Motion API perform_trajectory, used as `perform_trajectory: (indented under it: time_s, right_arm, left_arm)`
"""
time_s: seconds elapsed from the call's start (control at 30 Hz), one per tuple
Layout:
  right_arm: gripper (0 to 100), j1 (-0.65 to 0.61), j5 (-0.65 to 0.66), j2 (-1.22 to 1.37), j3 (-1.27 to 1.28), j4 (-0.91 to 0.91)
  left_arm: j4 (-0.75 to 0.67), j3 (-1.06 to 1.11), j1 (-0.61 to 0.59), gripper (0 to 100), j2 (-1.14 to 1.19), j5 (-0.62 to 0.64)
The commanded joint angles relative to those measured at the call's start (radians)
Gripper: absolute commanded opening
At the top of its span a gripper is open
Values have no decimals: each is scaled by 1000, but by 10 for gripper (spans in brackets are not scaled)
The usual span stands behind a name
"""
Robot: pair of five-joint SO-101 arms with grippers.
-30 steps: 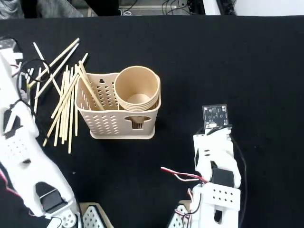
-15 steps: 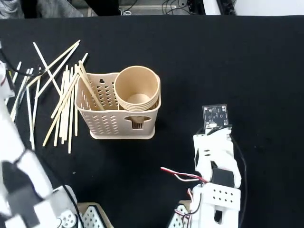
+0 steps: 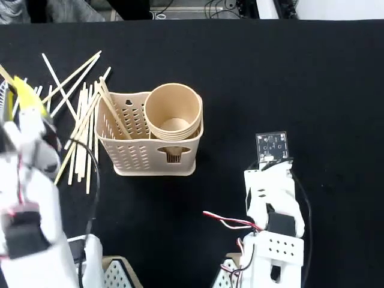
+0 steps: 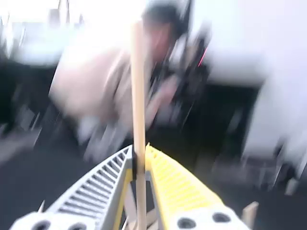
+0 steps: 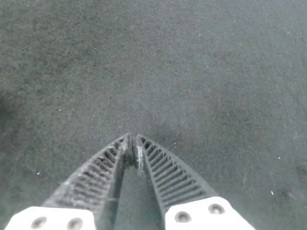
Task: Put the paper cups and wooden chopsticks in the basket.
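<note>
While paper cups (image 3: 173,111) sit in the basket (image 3: 150,161), left gripper (image 4: 139,152) pinches one wooden chopstick (image 4: 139,91) (right gripper (image 5: 132,143) pressed together, empty); next, likely: carry to basket, release.

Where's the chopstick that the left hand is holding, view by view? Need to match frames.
High view: chopstick at the far left edge, poking out past the left hand, left of the loose pile.
Left wrist view: clamped in that hand, sticking out past its tips.
Right wrist view: right hand shut over the black table.
Shared landmark: the yellow finger beside the stick.
</note>
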Motion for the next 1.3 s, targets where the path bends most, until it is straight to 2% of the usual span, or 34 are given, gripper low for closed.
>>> perform_trajectory:
  time_s: [0.0, 0.1, 0.2, 0.3, 0.47, 0.73, 0.93, 1.03, 1.13, 1.27]
  right_arm:
    - [12, 6, -5, -15, -7, -14]
    - [12, 6, -5, -15, -7, -14]
    - [12, 6, -5, -15, -7, -14]
    - [12, 6, -5, -15, -7, -14]
    - [12, 6, -5, -15, -7, -15]
    - [12, 6, -5, -15, -7, -15]
    - [12, 6, -5, -15, -7, -17]
    - [12, 6, -5, -15, -7, -17]
    - [12, 6, -5, -15, -7, -17]
    - [12, 6, -5, -15, -7, -15]
  left_arm:
    - [-310, 151, 134, 29, -233, 8]
    - [-413, 179, 237, 29, -269, 15]
    - [-413, 182, 363, 29, -256, 86]
    - [-413, 189, 426, 29, -206, 137]
    - [-414, 245, 437, 29, -95, 190]
    - [-399, 348, 435, 31, -60, 183]
    - [-152, 263, 437, 201, -51, 164]
    - [-28, 171, 414, 213, -54, 163]
    - [126, 25, 338, 217, -46, 163]
    - [345, -180, 145, 218, 44, 121]
